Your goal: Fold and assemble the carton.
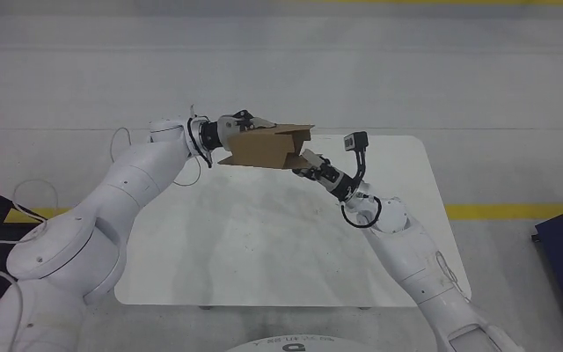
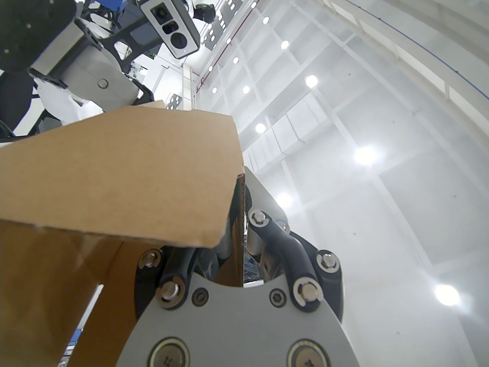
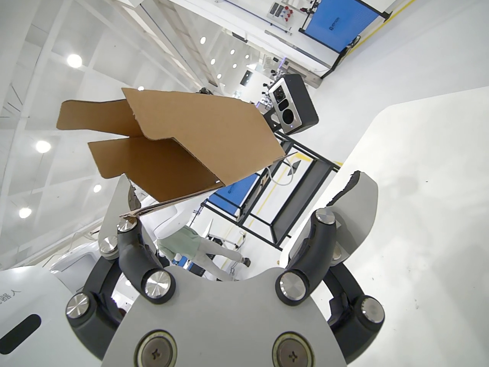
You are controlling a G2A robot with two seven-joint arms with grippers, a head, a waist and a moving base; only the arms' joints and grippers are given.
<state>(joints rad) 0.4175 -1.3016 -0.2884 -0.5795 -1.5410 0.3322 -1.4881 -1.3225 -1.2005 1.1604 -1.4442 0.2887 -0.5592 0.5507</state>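
Observation:
A brown cardboard carton (image 1: 268, 145), partly opened with loose flaps, hangs in the air over the back of the white table (image 1: 396, 220). My left gripper (image 1: 230, 128) holds its left end. In the left wrist view the left gripper (image 2: 240, 223) is shut on a corrugated wall of the carton (image 2: 114, 177). My right gripper (image 1: 303, 161) sits at the carton's lower right end. In the right wrist view the right gripper (image 3: 240, 185) stands open, and one of its fingers (image 3: 122, 200) touches a flap edge of the carton (image 3: 183, 143).
The table's rounded right edge (image 3: 420, 146) lies well to the right of my right gripper. A thin cable (image 1: 119, 141) loops off the table's back left corner. A yellow floor line (image 1: 501, 211) runs to the right of the table.

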